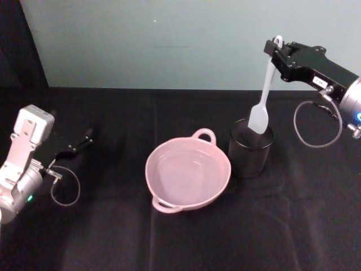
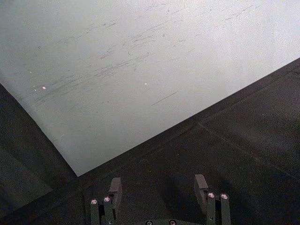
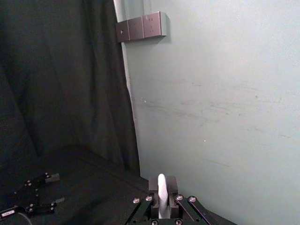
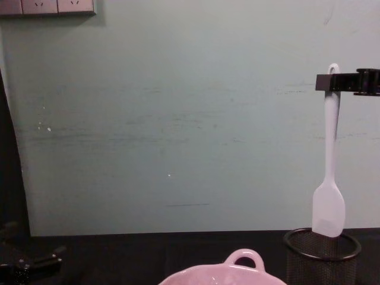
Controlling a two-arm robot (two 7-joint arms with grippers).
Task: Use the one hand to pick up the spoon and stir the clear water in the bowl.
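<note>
spoon [image 1: 263, 99] hangs upright from my right gripper [image 1: 276, 52], well above the height of the bowl [image 1: 151, 175] and off to the bowl's right. the right arm reaches in high from the right side. its long black gripper lies roughly level in the chest view, and the silver wrist behind it sits farther from the bowl. the fingers are clamped narrow on the handle just under its small hole, so the handle's end sticks up past them. in the right wrist view the white handle shows pinched between the two pads [image 3: 171, 185].

the spoon's flat head points straight down over the black mesh cup [image 1: 251, 153], which stands just beside the bowl on the black cloth [image 1: 113, 237]. the head's lower edge is level with the cup's rim; i cannot tell whether it touches the mesh.

the bowl holds clear water, and one loop handle on its rim faces the wall.

my left gripper [image 1: 84, 137] is parked well to the bowl's left, low over the cloth, pointing toward the wall. its fingers [image 2: 115, 185] are spread wide with nothing between them.
</note>
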